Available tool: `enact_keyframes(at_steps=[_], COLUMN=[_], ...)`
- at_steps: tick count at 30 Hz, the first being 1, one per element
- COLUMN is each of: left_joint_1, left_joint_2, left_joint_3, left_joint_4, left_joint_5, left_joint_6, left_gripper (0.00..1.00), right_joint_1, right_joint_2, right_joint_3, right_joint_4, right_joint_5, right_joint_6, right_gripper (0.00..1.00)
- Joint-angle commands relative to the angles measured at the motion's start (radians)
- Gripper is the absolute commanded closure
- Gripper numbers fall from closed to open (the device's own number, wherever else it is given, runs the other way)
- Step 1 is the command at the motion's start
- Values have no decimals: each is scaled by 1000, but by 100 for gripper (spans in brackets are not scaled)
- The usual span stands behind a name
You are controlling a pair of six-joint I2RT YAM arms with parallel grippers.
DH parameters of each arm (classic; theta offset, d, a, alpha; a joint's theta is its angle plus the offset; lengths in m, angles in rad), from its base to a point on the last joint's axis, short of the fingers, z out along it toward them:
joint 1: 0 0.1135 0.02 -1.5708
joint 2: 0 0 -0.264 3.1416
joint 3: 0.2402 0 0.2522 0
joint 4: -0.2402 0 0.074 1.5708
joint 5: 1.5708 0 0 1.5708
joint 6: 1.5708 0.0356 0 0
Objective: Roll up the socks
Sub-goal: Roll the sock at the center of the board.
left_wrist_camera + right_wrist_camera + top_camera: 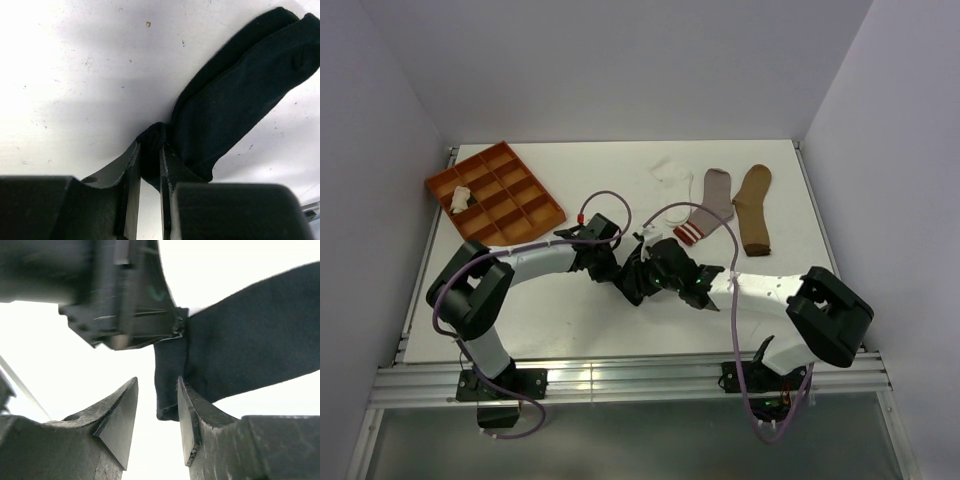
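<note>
A black sock (235,85) lies on the white table, and my left gripper (149,146) is shut on its bunched end. In the right wrist view the same black sock (250,340) stretches to the right. Its folded end hangs between the fingers of my open right gripper (157,381), against the right finger (187,410). The left gripper (125,305) shows just above, pinching the fabric. From above, both grippers meet at mid-table (642,270). At the back lie a white sock (672,175), a grey sock with a red-striped cuff (708,205) and a tan sock (754,208).
An orange compartment tray (510,205) sits at the back left with a pale bundle (460,198) in one cell. Purple cables loop over both arms. Grey walls close in the table on three sides.
</note>
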Motion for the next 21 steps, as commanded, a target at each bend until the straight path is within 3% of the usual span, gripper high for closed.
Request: enact_keyframes(at_steps=[1, 11, 21], left_joint_1=[-5, -5, -5], left_joint_2=[34, 40, 43], left_joint_3=[9, 21, 21], left_joint_4=[-130, -130, -124], left_joint_5=[-45, -33, -25], left_joint_6=[66, 77, 80], left_gripper=[94, 95, 96], right_joint_1=[83, 214, 252], right_joint_2=[-43, 81, 207], right_joint_3=[25, 112, 177], right_joint_4=[-28, -46, -150], right_joint_5=[231, 329, 406], right_joint_6=[-124, -192, -179], right_gripper=[55, 53, 53])
